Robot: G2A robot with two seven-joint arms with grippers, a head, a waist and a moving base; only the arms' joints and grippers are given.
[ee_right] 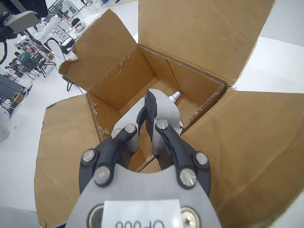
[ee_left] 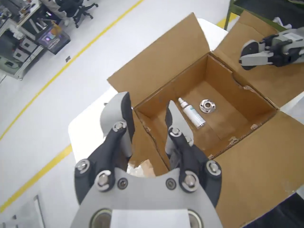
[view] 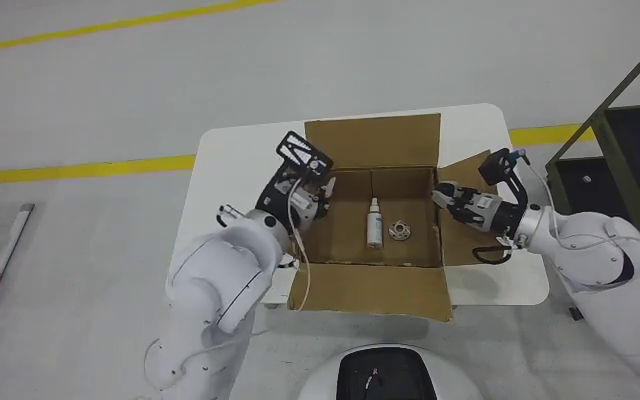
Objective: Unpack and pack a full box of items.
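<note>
An open cardboard box with all flaps spread sits on the white table. On its floor lie a small white spray bottle and a round metal flange. My left gripper is open, its fingers straddling the box's left wall, with nothing between them. My right gripper hangs over the box's right edge, shut and empty. The bottle's tip peeks out behind the right gripper's fingers.
A dark green rack stands beyond the table's right end. The spread flaps cover much of the table; bare strips of table lie at the far left and front right. Yellow floor lines run behind.
</note>
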